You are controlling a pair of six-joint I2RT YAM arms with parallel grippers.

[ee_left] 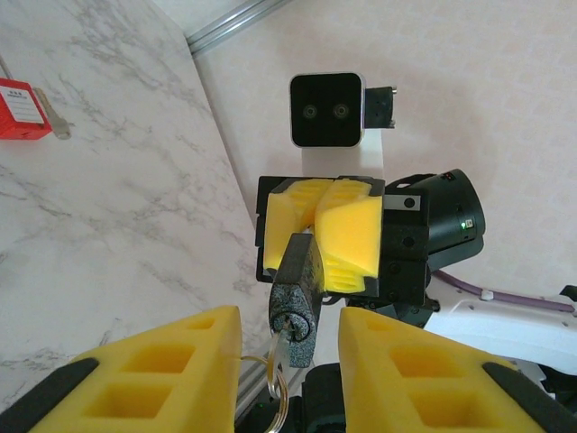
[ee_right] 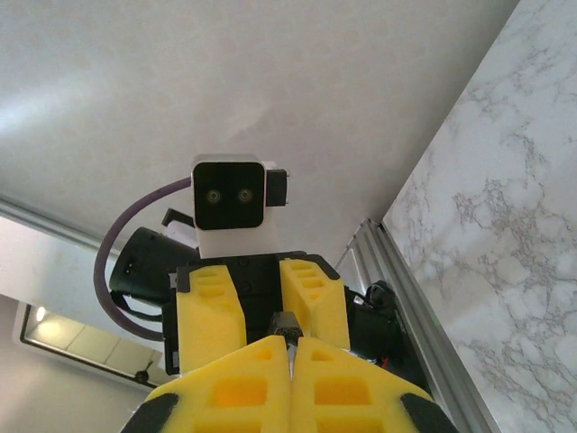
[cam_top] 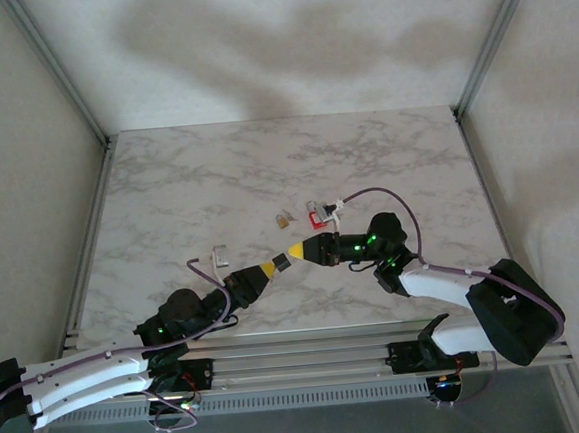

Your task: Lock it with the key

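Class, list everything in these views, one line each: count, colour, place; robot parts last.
black textured padlock: one, black, clamped in the right gripper
silver key on a ring: one, silver, in the padlock's keyhole
red rectangular block with white label: one, red, on the marble table beyond the padlock
small tan piece: one, tan, left of the red block
marble table: one, white veined grey, beneath the arms
left gripper: one, yellow fingers, open either side of the key
right gripper: one, yellow fingers, shut on the padlock
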